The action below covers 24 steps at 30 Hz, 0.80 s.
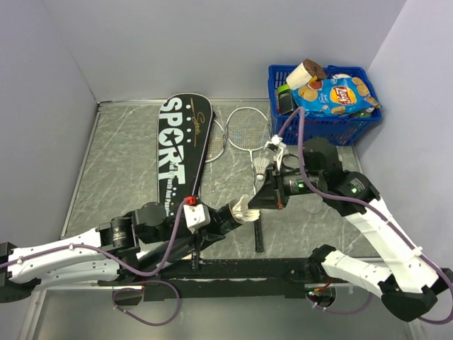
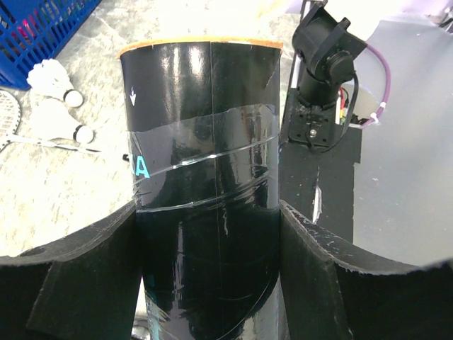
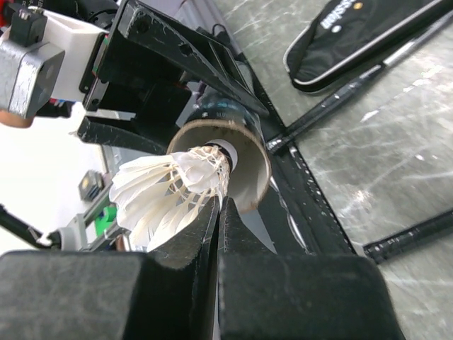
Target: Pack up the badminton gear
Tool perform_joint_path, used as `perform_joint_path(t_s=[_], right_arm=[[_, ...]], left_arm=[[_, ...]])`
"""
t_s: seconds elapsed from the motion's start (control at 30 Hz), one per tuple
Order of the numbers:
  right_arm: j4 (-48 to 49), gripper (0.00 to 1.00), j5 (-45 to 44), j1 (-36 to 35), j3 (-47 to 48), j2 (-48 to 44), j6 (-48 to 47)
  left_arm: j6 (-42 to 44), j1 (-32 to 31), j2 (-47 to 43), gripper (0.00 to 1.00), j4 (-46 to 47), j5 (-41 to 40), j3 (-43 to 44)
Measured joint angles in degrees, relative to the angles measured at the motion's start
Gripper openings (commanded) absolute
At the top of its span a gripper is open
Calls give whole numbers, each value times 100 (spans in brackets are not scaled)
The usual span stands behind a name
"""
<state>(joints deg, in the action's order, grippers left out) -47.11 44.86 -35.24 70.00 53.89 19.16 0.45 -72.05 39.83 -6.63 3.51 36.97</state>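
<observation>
My left hand (image 2: 209,212) is clamped round the tube (image 2: 205,106). The cover (image 1: 180,149) and rackets (image 1: 248,127) lie unpacked. My right hand (image 3: 218,212), pinched shut on a shuttlecock (image 3: 170,188), holds it cork-first in the tube's mouth. Two more shuttlecocks (image 2: 53,74) lie loose on the grey marbled bench (image 1: 120,156), under plain grey walls (image 1: 212,42).

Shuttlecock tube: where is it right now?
Top view, centre-front of the table: the shuttlecock tube is clamped in the left pincer, its open mouth meeting the shuttlecock pinched by the right pincer.
</observation>
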Motion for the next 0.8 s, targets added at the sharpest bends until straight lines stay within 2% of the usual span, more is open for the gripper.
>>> perform_joint_path(t_s=[0.43, 0.8], right_arm=[[728, 0, -249, -916, -389, 372, 468], [905, 0, -1480, -1908, -385, 787, 841]], left_arm=[[17, -20, -337, 44, 44, 164, -57], [13, -20, -284, 44, -7, 186, -111]])
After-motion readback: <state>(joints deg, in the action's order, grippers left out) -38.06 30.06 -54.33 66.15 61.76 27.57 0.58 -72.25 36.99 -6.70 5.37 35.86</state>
